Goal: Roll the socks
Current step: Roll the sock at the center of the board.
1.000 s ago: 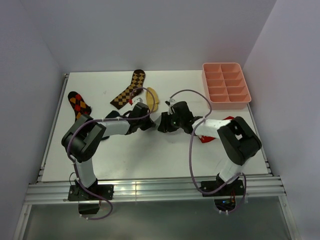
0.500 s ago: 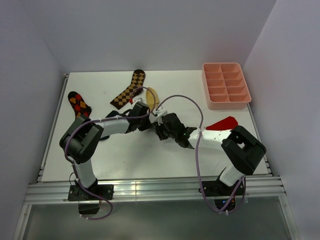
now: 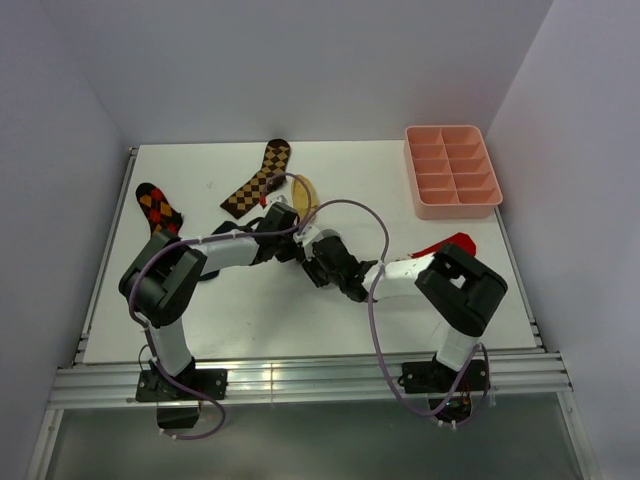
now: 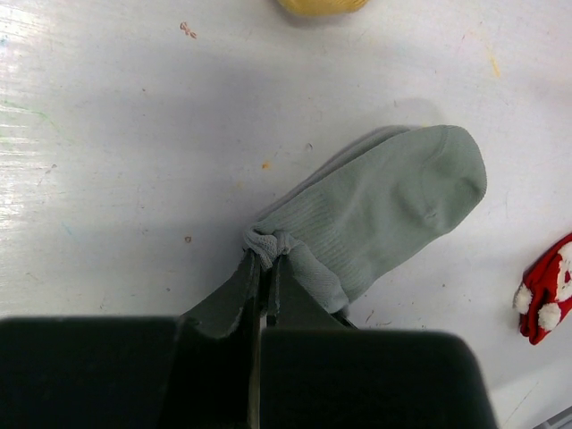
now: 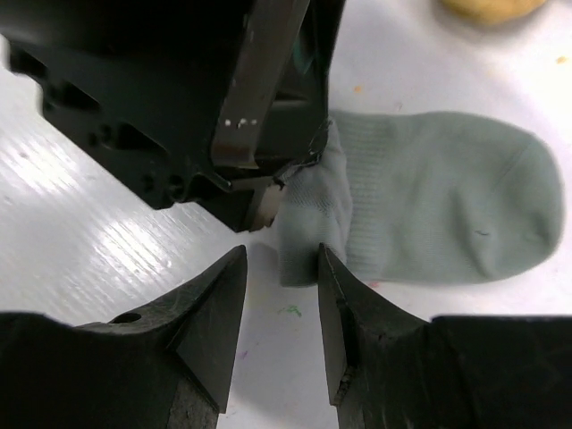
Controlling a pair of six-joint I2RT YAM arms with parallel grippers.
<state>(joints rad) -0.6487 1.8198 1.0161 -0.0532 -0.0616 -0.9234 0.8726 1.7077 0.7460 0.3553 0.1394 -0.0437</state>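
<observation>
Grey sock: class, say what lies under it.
Only the white table shows around the grey sock, which lies on it with its cuff pinched in the left gripper. The patch of table directly beneath is covered, so nothing there can be checked.

Arms (image 3: 228, 250) have white links (image 3: 405, 270), black joints (image 3: 165, 285), purple cables (image 3: 371, 315) (right gripper (image 5: 281, 253) matte black).

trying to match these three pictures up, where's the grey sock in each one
top external: mid-table, almost hidden where the left gripper and right gripper meet.
left wrist: the grey sock lies centre-right, its cuff pinched in the shut left gripper.
right wrist: right of centre, just beyond the open right gripper.
shared landmark: the yellow sock, just past the grey one, at the top edge of both wrist views.
</observation>
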